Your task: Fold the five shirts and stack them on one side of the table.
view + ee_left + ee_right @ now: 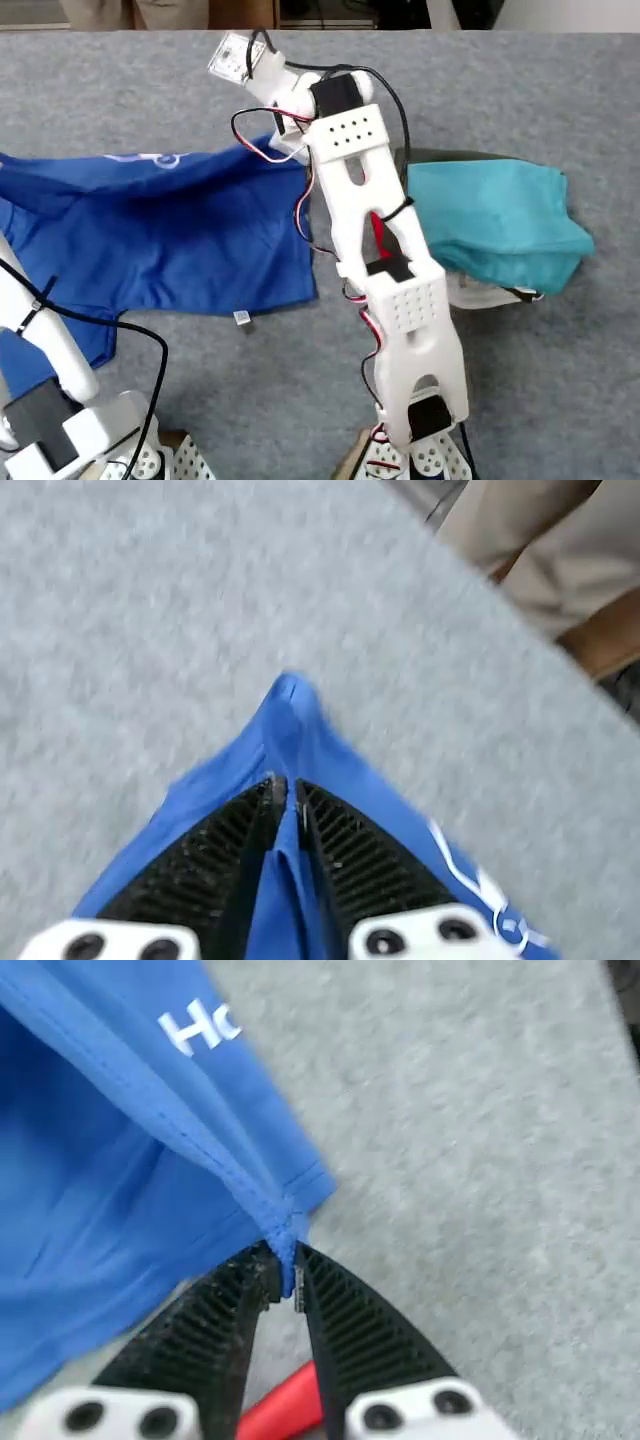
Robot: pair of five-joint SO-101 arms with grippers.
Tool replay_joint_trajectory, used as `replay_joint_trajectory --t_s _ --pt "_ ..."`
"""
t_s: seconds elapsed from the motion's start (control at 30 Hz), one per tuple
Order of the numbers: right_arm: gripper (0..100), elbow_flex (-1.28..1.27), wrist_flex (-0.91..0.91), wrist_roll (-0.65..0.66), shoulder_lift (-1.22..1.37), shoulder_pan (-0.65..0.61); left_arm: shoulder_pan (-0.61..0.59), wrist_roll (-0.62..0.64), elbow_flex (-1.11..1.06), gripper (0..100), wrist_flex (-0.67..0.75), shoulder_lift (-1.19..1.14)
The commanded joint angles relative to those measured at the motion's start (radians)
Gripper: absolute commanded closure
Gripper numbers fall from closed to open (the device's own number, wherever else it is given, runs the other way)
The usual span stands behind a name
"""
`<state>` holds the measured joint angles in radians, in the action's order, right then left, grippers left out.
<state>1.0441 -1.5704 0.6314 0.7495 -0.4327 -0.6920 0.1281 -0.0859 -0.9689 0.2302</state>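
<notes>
A blue shirt (pixel 160 235) lies spread over the left half of the grey table (pixel 520 90). My right gripper (pixel 286 1268) is shut on a hemmed corner of the blue shirt (pixel 120 1160); in the high view this arm (pixel 375 230) stretches up the middle to the shirt's far right corner (pixel 290 150). My left gripper (pixel 286 792) is shut on a raised fold of the blue shirt (pixel 290 720), holding it in a peak above the table. The left arm (pixel 40 340) runs out past the high view's left edge. A folded teal shirt (pixel 490 225) tops a stack at the right.
Under the teal shirt a white garment (pixel 480 292) and a dark one (pixel 450 155) peek out of the stack. Bare grey table lies along the far edge and at the front middle (pixel 280 390). Loose cables (pixel 110 320) hang off both arms.
</notes>
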Motion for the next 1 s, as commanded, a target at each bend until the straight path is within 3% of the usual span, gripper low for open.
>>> replay_joint_trajectory --t_s 0.0,0.3,0.53,0.97 --pt "99.7 0.102 -0.115 0.034 0.005 -0.039 -0.002 -0.057 -0.044 98 -0.058 0.008" --pt "99.7 0.070 -0.216 0.035 -0.015 -0.045 -0.133 -0.143 -0.265 98 -0.072 0.180" --pt "99.7 -0.243 -0.181 0.063 -0.166 -0.122 -0.137 -0.204 -0.466 98 -0.066 0.341" --pt "99.7 -0.783 0.009 0.104 -0.446 -0.068 -0.164 -0.273 -0.760 98 -0.107 0.544"
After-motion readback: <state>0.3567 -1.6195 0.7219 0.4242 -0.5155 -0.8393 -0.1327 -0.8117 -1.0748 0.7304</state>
